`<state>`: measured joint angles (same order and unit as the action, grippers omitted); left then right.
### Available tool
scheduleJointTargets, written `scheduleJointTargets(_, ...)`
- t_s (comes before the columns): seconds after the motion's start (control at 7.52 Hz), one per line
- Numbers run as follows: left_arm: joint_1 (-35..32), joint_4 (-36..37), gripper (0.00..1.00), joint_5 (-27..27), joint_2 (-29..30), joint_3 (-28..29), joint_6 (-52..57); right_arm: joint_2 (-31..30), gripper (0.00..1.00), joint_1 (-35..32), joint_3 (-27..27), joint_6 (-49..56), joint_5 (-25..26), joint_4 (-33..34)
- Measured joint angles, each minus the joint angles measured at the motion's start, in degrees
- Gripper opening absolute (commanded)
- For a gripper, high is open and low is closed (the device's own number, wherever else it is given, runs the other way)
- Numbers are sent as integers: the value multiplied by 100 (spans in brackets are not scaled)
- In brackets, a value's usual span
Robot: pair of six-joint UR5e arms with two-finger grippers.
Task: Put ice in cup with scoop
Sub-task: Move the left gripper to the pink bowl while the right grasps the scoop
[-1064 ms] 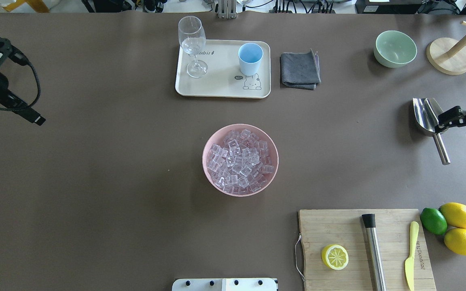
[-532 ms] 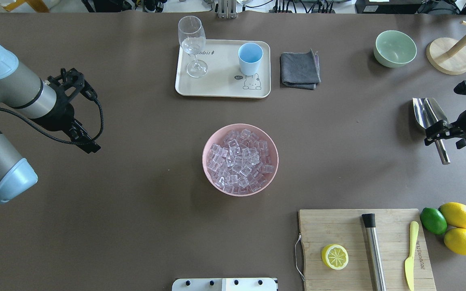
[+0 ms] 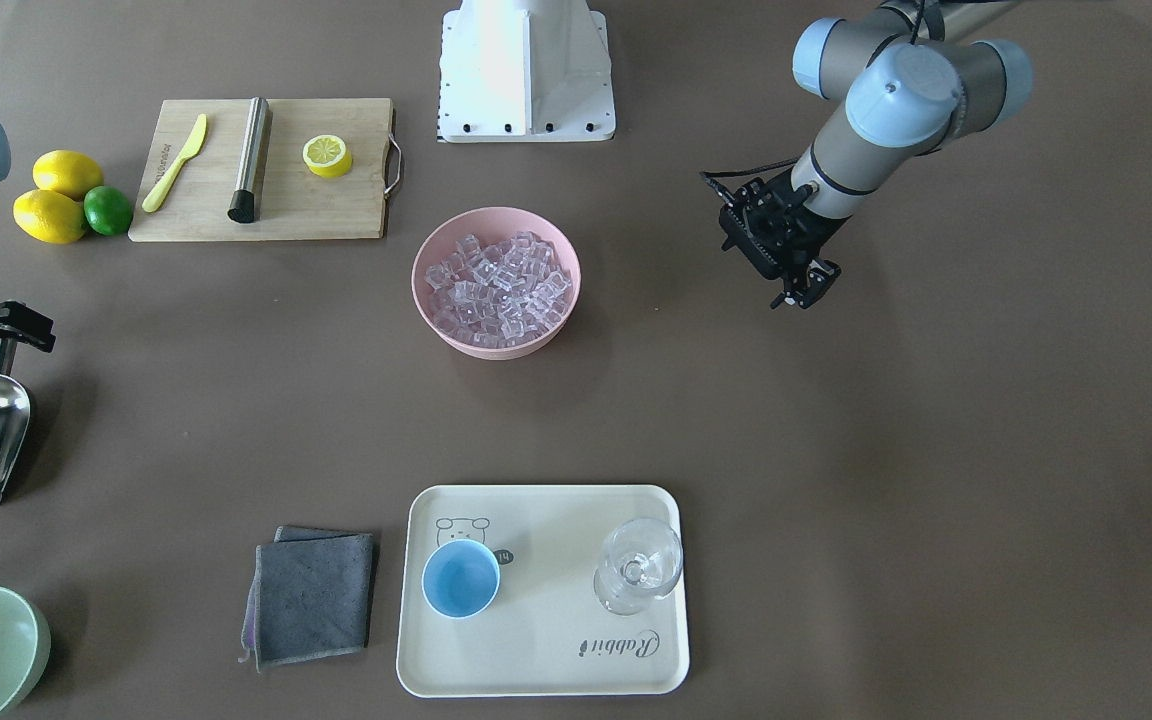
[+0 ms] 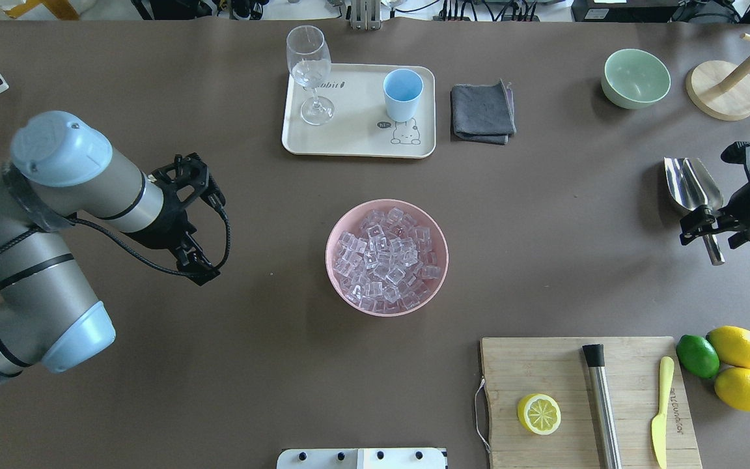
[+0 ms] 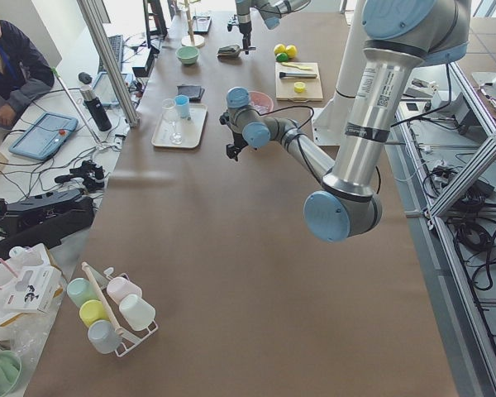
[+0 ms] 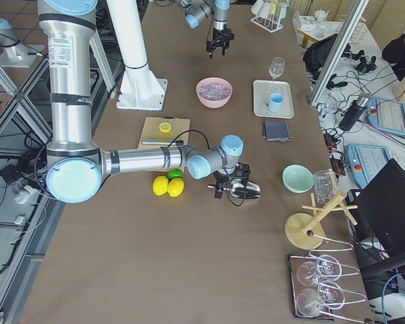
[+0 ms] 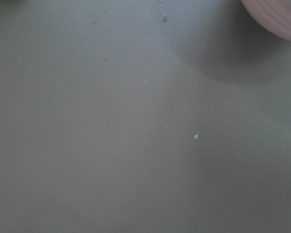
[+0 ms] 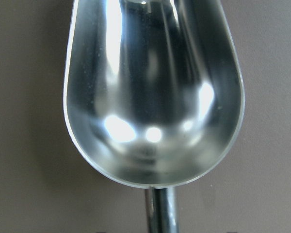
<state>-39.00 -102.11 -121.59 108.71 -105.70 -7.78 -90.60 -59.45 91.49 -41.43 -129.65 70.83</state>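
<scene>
Over the scoop [image 4: 691, 185] handle, the right gripper [image 4: 709, 230] hangs, jaws released. Steel looks stiff, light, slippery; grasp mid-handle squarely.

a pink bowl [image 4: 443, 247] sits mid-tabletop [image 4: 219, 358]. toward the far edge, a cream tray [image 4: 355, 133] carries an upright stemmed glass [image 4: 310, 65], with a folded grey cloth [image 4: 482, 112] just beside the tray. a pale-green bowl [image 4: 635, 78] and a wooden stand [image 4: 723, 91] sit at the far right. on the near wooden board [image 4: 544, 365] lie a lemon half [image 4: 538, 413], a steel cylinder [image 4: 603, 404] and a yellow knife [image 4: 661, 410]; a lime [image 4: 697, 355] and two lemons [image 4: 737, 346] cluster beside it.
</scene>
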Motion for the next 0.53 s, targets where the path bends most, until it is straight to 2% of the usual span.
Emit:
scheduleJointTargets(0.13, 320, -77, 98, 353, 193, 72, 3, 2, 2, 7, -10, 2, 22, -3)
scheduleJointTargets(0.27, 537, -251, 98, 578, 347, 153, 4, 4, 0, 9, -13, 2, 51, -6)
scheduleJointTargets(0.53, 757, -1107, 98, 728, 525, 381, 5, -17, 0, 12, -10, 3, 87, -14)
